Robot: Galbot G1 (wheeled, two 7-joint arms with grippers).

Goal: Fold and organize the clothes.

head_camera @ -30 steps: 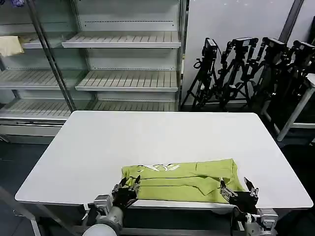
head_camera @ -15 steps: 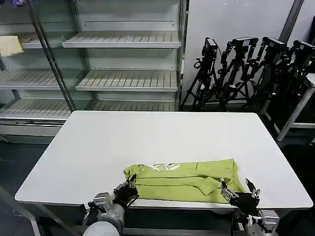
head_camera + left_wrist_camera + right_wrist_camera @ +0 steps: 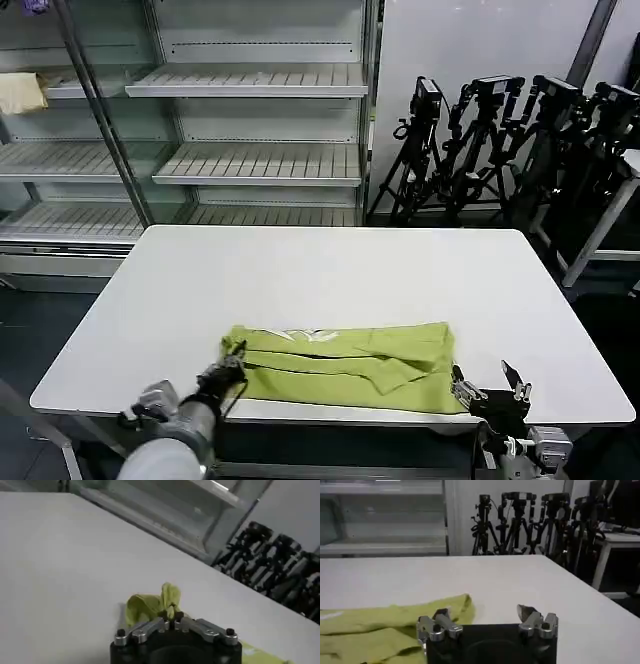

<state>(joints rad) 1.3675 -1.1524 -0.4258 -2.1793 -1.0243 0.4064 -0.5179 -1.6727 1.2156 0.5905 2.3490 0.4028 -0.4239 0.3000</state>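
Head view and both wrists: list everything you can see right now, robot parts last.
T-shirt: one, lime, folded into a band along the table's near edge.
Table: one, white, in front of the robot.
Shelving: grey racks behind the table, toward the left.
Cloth: one, pale cream-yellow, on an upper shelf at far left.
Tripods: several, black, clustered behind the table on the right.
Left gripper: shut on the T-shirt's left end, fabric bunched between its fingers.
Right gripper: open, at the near edge just past the shirt's right end.
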